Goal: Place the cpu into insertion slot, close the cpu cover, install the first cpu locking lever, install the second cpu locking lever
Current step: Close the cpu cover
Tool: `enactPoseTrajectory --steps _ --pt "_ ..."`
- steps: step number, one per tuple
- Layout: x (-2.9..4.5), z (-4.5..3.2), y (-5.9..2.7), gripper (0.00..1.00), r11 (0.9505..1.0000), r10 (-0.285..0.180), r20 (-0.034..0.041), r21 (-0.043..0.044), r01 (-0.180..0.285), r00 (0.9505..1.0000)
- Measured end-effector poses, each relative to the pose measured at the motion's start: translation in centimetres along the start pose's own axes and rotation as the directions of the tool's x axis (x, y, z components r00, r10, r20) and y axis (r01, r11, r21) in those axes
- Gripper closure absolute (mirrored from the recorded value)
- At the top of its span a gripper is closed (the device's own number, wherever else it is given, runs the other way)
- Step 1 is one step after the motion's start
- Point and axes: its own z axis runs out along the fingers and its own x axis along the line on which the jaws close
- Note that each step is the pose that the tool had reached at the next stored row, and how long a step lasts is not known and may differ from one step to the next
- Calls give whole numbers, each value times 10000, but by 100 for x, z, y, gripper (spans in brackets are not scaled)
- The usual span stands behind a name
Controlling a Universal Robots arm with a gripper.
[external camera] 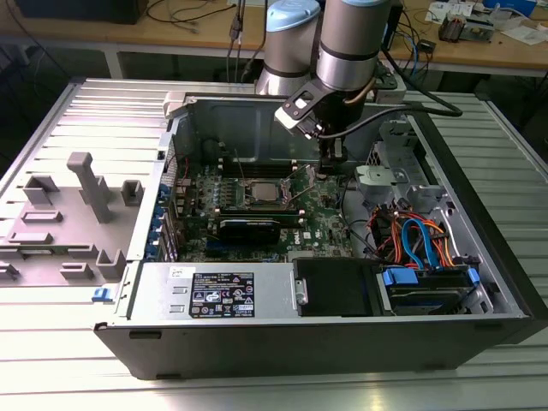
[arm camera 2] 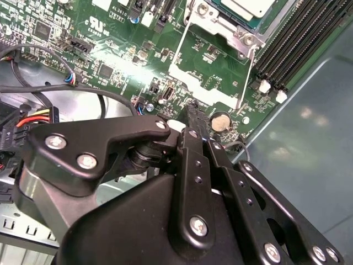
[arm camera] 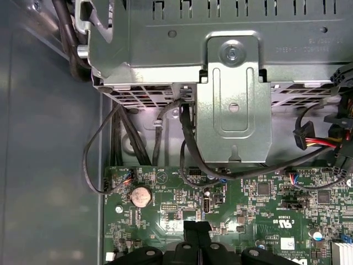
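Note:
In the exterior view my gripper (external camera: 330, 161) hangs low over the green motherboard, just toward the exterior view's right of the insertion slot (external camera: 259, 190). The second wrist view shows the silver-topped cpu (arm camera 2: 251, 6) lying in the insertion slot (arm camera 2: 220, 23). The cpu cover (arm camera 2: 203, 88) is flipped open toward me, with green board visible through its window. A thin wire lever (arm camera 2: 252, 69) runs along one side of it. My black fingertips (arm camera 2: 190, 113) sit close together a short way from the cover's edge, with nothing between them. The first wrist view shows the gripper (arm camera: 197, 231) above the board.
Black memory slots (arm camera 2: 292, 38) run beside the socket. A coin battery (arm camera: 140, 195) lies near the fingertips. A metal drive cage (arm camera: 234, 105) and loose cables (arm camera: 187, 149) stand ahead of them. A black card (external camera: 248, 227) and the power supply (external camera: 218, 291) lie toward the case front.

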Motion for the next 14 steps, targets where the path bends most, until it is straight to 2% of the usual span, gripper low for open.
enactPoseTrajectory --steps 14 --pt "0 1 0 89 10000 -43 -3 0 43 10000"
